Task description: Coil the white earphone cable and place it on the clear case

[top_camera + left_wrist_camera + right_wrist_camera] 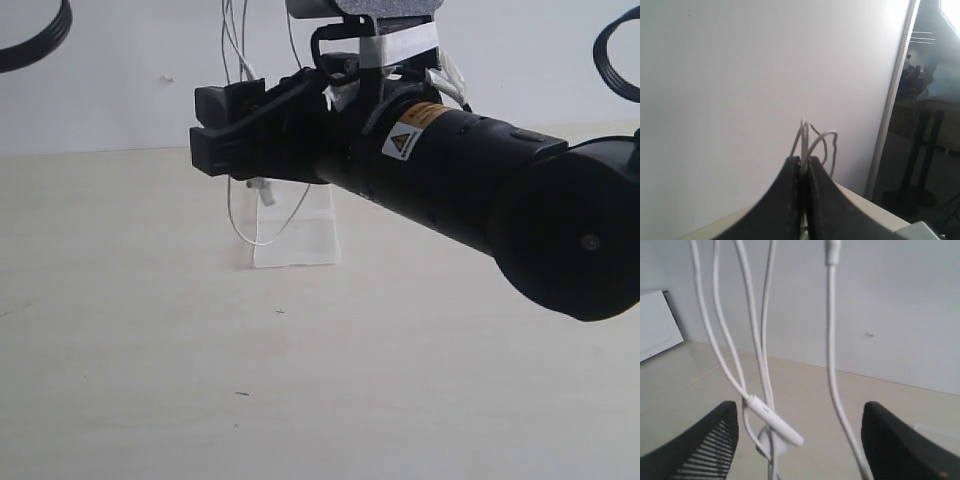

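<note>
1. The pale wooden table (150, 380) fills the lower part of the exterior view, with a white wall (120, 80) behind it
2. The right arm (470, 170), thick and black, reaches in from the right of that view across the middle, well above the tabletop; a yellow and white warning label (415, 130) sits on its side
3. The clear case (310, 240) rests on the table towards the wall, directly behind and below the arm's front end, which hides its upper edge
4. The right gripper (205, 127) points to the left of the exterior view. Its wrist camera shows the jaws spread wide, with several cable strands hanging in the gap between them and neither finger pressing on any
5. The left gripper (802, 165) shows only in its own wrist view, raised in front of the wall. Its two black fingers are pressed together with a few thin white loops pinched between the tips and sticking out past them
6. The white earphone cable (830, 365) drops from above the top of the exterior view, passes the right gripper and ends in a slack loop in front of the case, hanging clear of the tabletop; whether it touches the case I cannot tell
7. A white inline capsule (775, 424) sits on one strand between the right fingers
8. A small white plug end (264, 190) dangles just under the right gripper, in front of the case's upper left corner
</note>
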Controlling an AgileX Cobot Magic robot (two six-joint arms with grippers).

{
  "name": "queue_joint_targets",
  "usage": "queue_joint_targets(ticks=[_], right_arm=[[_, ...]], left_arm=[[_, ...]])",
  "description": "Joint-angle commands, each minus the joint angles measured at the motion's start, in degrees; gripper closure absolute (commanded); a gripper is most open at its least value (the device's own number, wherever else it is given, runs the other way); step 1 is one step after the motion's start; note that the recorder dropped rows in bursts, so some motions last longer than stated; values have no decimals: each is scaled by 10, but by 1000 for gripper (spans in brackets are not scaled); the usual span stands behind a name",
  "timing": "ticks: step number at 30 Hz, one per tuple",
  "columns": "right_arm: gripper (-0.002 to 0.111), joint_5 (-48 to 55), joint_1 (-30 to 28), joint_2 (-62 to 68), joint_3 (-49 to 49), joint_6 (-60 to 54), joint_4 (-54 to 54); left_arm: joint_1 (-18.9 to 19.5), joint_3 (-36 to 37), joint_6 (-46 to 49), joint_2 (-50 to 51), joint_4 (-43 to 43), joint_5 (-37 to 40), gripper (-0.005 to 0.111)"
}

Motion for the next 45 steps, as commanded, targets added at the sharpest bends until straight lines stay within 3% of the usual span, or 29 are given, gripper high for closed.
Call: queue_joint_targets(ticks=[1, 3, 4, 6, 8, 13, 15, 17, 24, 45], right_arm=[[41, -1, 1, 1, -3, 2, -6], [51, -1, 1, 2, -3, 4, -6], [73, 3, 1, 10, -13, 7, -9], [97, 20, 1, 21, -31, 9, -19], [107, 26, 1, 34, -45, 17, -18], [83, 40, 1, 38, -50, 17, -18], [55, 56, 1, 29, -50, 17, -18], [45, 74, 1, 24, -50, 17, -19], [43, 141, 1, -2, -50, -9, -27], [43, 137, 1, -9, -50, -14, -28]], left_arm=[[-4, -3, -5, -1, -6, -12, 107], [-4, -3, -9, -1, -6, -13, 107], [-8, -3, -24, -1, -6, -27, 107], [-18, -6, -10, -2, -1, -32, 107], [-22, -10, -5, -2, -1, -18, 107], [-17, -15, 22, 0, -1, 11, 107], [-14, -15, 27, 0, -1, 13, 107], [-14, -15, 39, 0, -1, 20, 107], [12, -15, 39, 0, -1, 62, 107], [10, -15, 81, 0, -1, 79, 107]])
